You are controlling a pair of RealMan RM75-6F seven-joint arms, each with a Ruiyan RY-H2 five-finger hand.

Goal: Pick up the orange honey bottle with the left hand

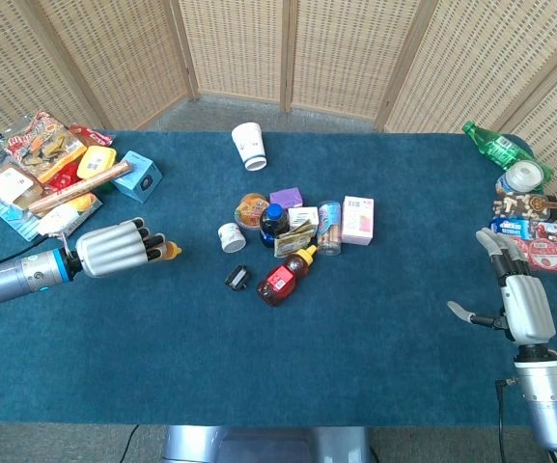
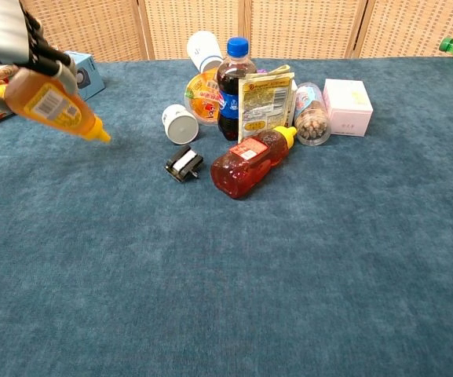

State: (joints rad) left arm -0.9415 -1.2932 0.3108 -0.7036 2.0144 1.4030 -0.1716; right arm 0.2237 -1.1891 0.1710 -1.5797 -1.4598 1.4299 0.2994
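My left hand (image 1: 114, 249) grips the orange honey bottle (image 2: 53, 104) and holds it in the air above the blue cloth at the left. In the chest view the bottle hangs tilted, its yellow cap pointing down and to the right, with the left hand (image 2: 10, 35) wrapped over its upper part. From the head view only the bottle's cap end (image 1: 169, 251) pokes out past the fingers. My right hand (image 1: 517, 297) rests at the table's right edge, fingers extended and holding nothing.
A cluster sits mid-table: red honey bottle (image 1: 286, 276), cola bottle (image 1: 274, 223), snack packet (image 2: 264, 100), pink box (image 1: 357, 220), white cups (image 1: 249, 147), small black object (image 2: 183, 165). Snack packs and a blue box (image 1: 137, 176) lie far left; a green bottle (image 1: 491, 145) and packets lie far right.
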